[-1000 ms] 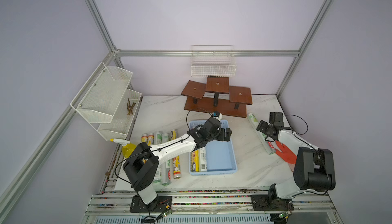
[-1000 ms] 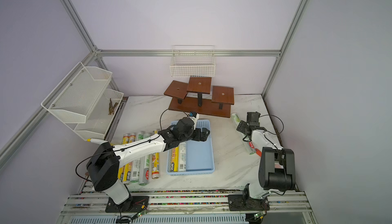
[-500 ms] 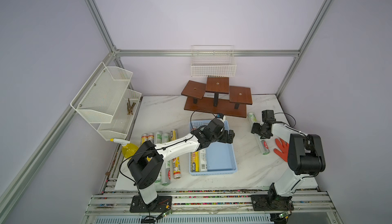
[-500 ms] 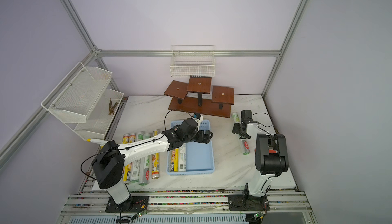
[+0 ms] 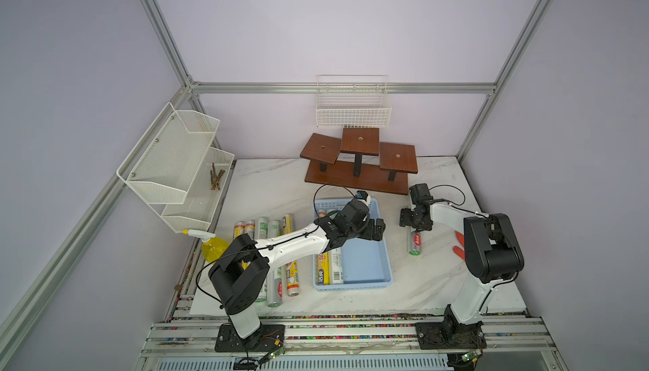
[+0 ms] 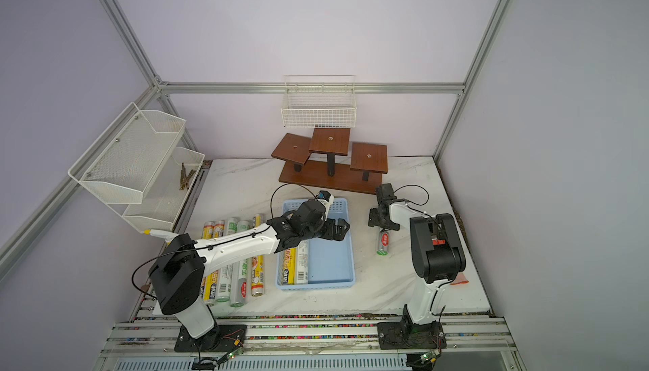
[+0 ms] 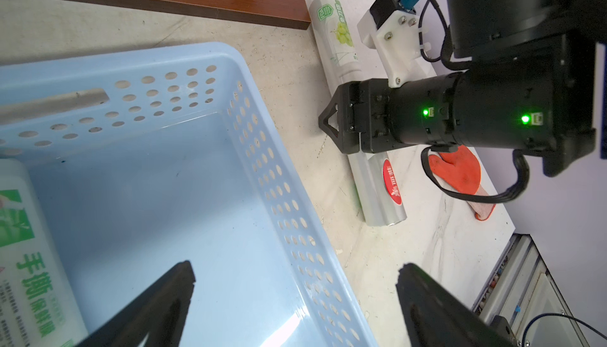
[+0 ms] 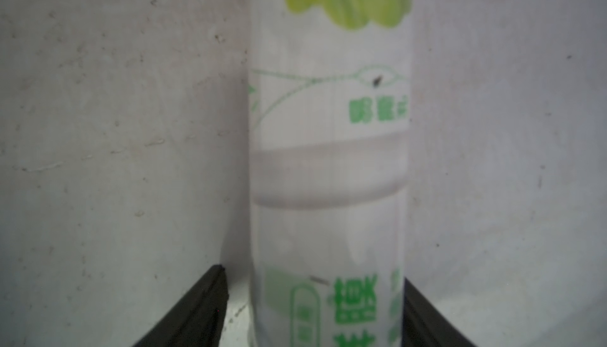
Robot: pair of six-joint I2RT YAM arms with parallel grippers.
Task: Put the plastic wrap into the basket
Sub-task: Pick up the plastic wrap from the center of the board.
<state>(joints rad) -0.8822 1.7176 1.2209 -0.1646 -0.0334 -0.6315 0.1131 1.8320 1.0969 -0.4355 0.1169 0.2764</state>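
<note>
Both top views are evenly lit, shadows faint. The right wrist view is blurred, the roll point(image 8: 328, 181) out of focus.

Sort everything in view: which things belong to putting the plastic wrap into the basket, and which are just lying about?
Job: plastic wrap rolls, blue basket.
Lying about: spray bottle, wooden stand, wire basket, mesh rack, orange glove.
</note>
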